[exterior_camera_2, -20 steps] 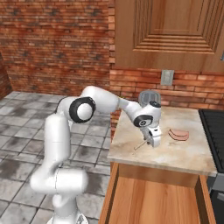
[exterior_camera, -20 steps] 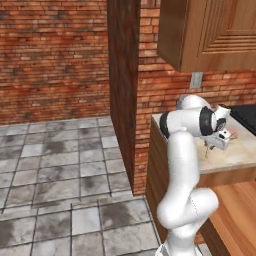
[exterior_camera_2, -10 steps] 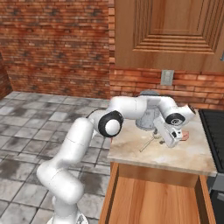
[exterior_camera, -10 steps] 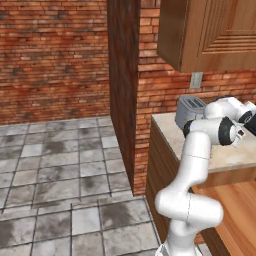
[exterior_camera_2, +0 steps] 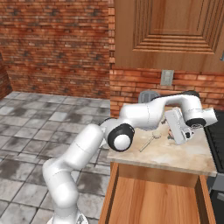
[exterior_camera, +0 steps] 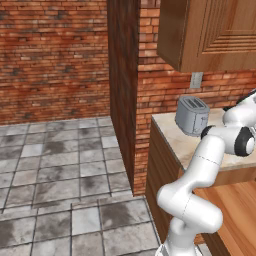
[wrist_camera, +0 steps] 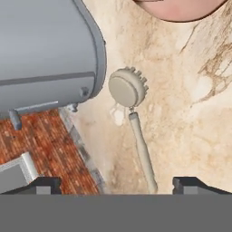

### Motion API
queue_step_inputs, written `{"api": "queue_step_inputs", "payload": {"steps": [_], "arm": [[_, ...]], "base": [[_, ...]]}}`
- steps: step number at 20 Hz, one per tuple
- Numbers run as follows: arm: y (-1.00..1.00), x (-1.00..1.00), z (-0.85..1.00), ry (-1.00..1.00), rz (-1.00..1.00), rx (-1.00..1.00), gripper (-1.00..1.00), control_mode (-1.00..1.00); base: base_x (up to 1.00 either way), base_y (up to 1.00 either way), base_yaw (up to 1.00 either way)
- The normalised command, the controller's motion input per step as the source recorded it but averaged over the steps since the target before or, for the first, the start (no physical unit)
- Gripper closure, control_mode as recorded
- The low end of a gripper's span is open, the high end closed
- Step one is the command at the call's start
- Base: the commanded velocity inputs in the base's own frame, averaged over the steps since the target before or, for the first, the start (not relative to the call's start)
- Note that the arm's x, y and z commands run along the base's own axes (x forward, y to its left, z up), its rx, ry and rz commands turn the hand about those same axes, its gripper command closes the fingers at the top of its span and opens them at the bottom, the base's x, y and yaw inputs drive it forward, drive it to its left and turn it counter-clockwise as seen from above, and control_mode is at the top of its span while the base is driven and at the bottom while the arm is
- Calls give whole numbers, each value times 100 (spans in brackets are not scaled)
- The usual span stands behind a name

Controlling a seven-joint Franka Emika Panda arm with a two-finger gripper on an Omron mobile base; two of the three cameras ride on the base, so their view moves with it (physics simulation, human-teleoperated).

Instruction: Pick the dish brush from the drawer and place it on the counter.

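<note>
Task progress: judged nearly complete. The pale round-headed dish brush with slim handle point(wrist_camera: 134, 122) lies free on the beige mottled stone surface point(exterior_camera_2: 175, 155), outside the wide wooden drawer with orange-brown panels point(exterior_camera_2: 153, 197); only pulling the arm clear seems left.
Brush location: just beside the grey metal toaster point(wrist_camera: 45, 50), not touching it as far as I can tell; seen small at point(exterior_camera_2: 148, 141) in the right base view.
Brush orientation: flat; long axis runs head-to-handle, head toward the toaster and wall, handle end toward the surface's front edge.
Claw: the claw point(wrist_camera: 118, 183) has its tips spread wide, holding nothing, handle end lying clear beyond them.
Drawer: open.
</note>
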Motion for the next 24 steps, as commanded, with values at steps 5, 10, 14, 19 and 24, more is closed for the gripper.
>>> {"api": "queue_step_inputs", "payload": {"steps": [5, 10, 14, 19, 24], "arm": [[91, -100, -9, -58, -2, -11, -100, -100], [100, -100, -53, -41, -7, -27, -100, -100], [100, -100, 23, -38, -7, -18, -100, -100], [100, -69, 97, -31, -1, -25, -100, -100], [100, -56, 100, -11, 0, -52, -100, -100]], "base": [[0, 0, 0], [0, 0, 0], [0, 0, 0], [0, 0, 0], [0, 0, 0]]}}
